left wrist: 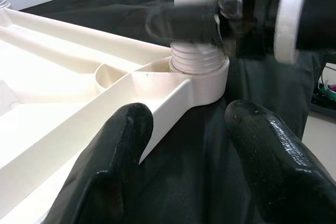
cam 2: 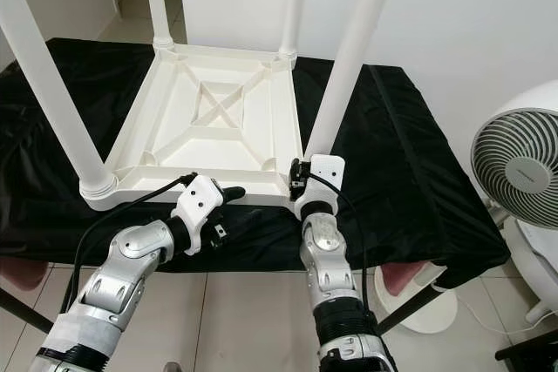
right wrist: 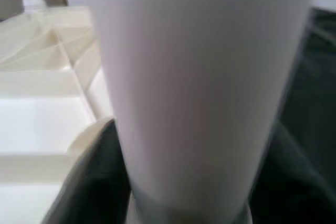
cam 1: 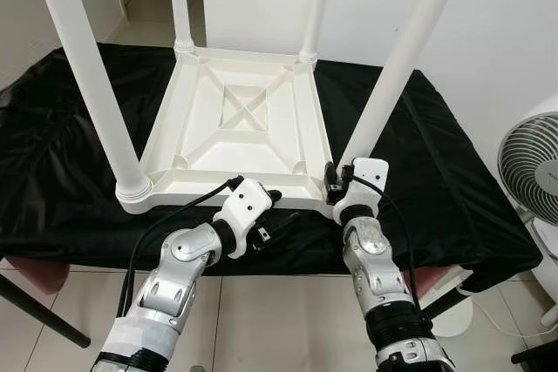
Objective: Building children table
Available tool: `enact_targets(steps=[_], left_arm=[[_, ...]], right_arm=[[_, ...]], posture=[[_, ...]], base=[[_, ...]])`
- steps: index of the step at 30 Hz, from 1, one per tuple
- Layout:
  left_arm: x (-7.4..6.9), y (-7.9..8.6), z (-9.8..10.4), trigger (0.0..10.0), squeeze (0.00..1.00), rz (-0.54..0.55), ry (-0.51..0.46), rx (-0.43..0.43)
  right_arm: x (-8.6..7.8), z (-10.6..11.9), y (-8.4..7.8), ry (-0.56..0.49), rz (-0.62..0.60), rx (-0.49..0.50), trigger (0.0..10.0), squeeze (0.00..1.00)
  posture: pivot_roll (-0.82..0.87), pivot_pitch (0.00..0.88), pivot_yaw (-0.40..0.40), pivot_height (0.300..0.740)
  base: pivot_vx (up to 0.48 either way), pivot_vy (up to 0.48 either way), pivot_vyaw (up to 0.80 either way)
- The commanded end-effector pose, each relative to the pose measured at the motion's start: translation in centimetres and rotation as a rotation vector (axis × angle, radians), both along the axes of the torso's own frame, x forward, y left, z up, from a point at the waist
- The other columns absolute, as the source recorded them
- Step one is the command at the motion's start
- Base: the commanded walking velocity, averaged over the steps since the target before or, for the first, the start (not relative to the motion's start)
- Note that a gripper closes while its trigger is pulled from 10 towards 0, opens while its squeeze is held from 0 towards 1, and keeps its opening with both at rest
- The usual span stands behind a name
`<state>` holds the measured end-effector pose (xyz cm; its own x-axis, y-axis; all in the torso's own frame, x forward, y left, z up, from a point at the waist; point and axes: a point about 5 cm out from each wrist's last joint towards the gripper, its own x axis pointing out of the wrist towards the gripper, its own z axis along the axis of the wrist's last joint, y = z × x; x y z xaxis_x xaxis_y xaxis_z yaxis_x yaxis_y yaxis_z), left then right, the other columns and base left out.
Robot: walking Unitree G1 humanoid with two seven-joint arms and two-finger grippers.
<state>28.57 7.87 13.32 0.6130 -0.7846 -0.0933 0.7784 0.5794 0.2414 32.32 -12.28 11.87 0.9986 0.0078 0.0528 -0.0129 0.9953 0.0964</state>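
The upturned table top point(cam 1: 237, 132) lies on the black cloth point(cam 1: 436, 180), four legs up; the right gripper point(cam 1: 336, 182) clasps the near right leg point(cam 1: 397, 63), seemingly screwing it home; the left gripper point(left wrist: 184, 145) gapes empty beside the rim; next, probably another twist

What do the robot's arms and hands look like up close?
Both arms are shiny silver metal made of rounded segments, with a black ribbed band lower down. Each wrist wears a white plastic block. The left gripper and right gripper end in long, glossy black jaws with rounded tips. A black cable loops along the left arm, and another runs down the right one.
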Motion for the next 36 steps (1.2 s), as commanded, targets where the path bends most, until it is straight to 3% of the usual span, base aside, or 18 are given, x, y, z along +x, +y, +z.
enact_targets(steps=[1, 3, 8, 11, 12, 13, 20, 36], left_arm=[[0.1, 0.2, 0.1, 10.0, 0.0, 0.072, -0.017, -0.001], [0.1, 0.2, 0.1, 10.0, 0.0, 0.073, -0.017, -0.001], [0.1, 0.0, 0.3, 10.0, 0.0, 0.065, -0.018, -0.002], [0.0, 0.0, 0.2, 10.0, 0.0, 0.054, -0.017, 0.005], [0.0, 0.0, 0.2, 10.0, 0.0, 0.047, -0.016, 0.009], [-0.1, -0.1, 0.2, 10.0, 0.0, 0.038, -0.014, 0.013], [0.1, -0.2, 0.3, 10.0, 0.0, 0.023, -0.016, 0.019], [0.9, -0.5, 1.1, 10.0, 0.0, 0.015, -0.038, 0.012]], right_arm=[[-0.3, -0.8, -0.3, 0.036, 0.023, 0.026, 10.0, 1.0], [-0.4, -0.7, -0.3, 0.032, 0.03, 0.033, 10.0, 1.0], [-0.5, 0.2, -1.4, -0.023, 0.195, 0.02, 10.0, 1.0], [-0.6, 0.7, -2.4, -0.046, 0.291, -0.055, 10.0, 1.0], [-0.7, 0.8, -2.8, -0.046, 0.343, -0.089, 10.0, 0.24], [-0.7, 1.0, -3.3, -0.041, 0.389, -0.121, 10.0, 0.0], [-0.4, 1.5, -4.0, -0.025, 0.584, -0.227, 10.0, 0.0], [2.2, 1.8, -2.7, -0.002, 0.667, -0.312, 10.0, 0.0]], posture=[[0.13, 0.0, -0.06, 0.74], [0.13, 0.0, -0.06, 0.74], [0.12, 0.0, -0.057, 0.74], [0.11, 0.0, -0.046, 0.74], [0.11, 0.0, -0.046, 0.74], [0.11, 0.0, -0.039, 0.74], [0.1, 0.0, -0.022, 0.74], [0.11, 0.0, -0.016, 0.74]], base=[[0.0, 0.0, 0.0], [0.0, 0.0, 0.0], [0.0, 0.0, 0.0], [0.0, 0.0, 0.0], [0.0, 0.0, 0.0], [0.0, 0.0, 0.0], [0.0, 0.0, 0.0], [0.0, 0.0, 0.0]])
